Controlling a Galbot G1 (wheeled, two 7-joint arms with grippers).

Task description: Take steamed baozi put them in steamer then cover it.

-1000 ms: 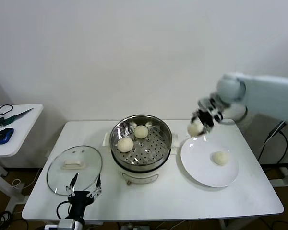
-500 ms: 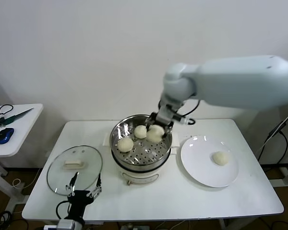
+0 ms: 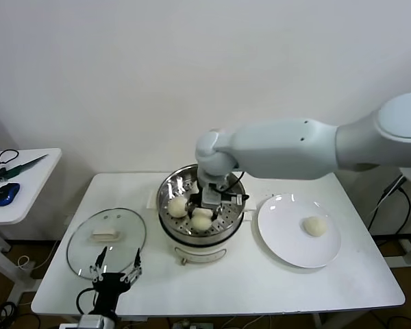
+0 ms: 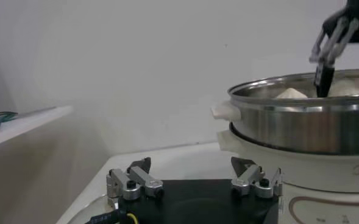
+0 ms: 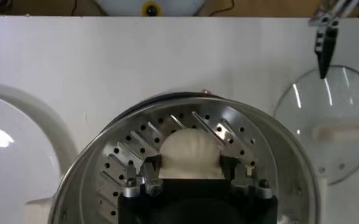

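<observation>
Right pincer (image 5: 190, 172) lowered into steamer (image 3: 170, 188), pinching third baozi (image 5: 190, 152) near perforated floor. Release advised only once bun is seated, clear of neighbours. Left pincer (image 3: 116, 276) parked, spread, beside glass cover (image 3: 82, 250).

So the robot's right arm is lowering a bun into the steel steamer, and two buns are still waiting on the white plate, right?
Not quite: the head view shows only one bun left on the white plate. The right gripper does hold a baozi inside the steamer.
</observation>
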